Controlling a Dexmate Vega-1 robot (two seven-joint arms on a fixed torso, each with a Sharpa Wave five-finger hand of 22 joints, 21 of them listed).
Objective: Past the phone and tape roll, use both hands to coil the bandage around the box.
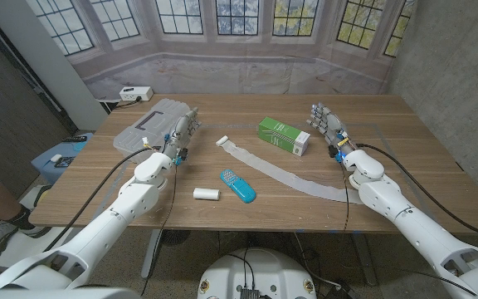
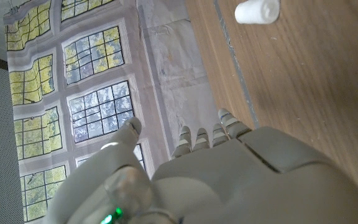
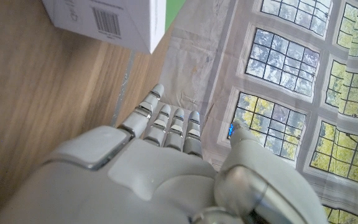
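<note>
Two hands are over the desk (image 1: 388, 108), neither holding anything. At far left of the head view a person's leg shows beside the desk, and a white power strip (image 1: 135, 93) sits at about desk height behind the desk's left corner. On the desk's left part lies a grey case (image 1: 149, 124). The left hand (image 1: 181, 133) stands just beside the case's right end, fingers reaching away from the robot and apart; the left wrist view shows its fingers (image 2: 201, 138) extended with the thumb held off to one side, nothing between them. Nearer the robot, close to the front edge, lies the tape roll (image 1: 207, 193), on its side. Just right of it lies the blue phone (image 1: 237, 186), set at a slant. The bandage (image 1: 280, 173) lies unrolled on the desk, running from behind the phone in a long curve rightward to a point near the right forearm. The green and white box (image 1: 284, 135) lies behind the bandage's middle, apart from it. The right hand (image 1: 326, 124) stands just right of the box, fingers (image 3: 169, 124) straight and slightly spread, empty; whether it touches the box cannot be told.
</note>
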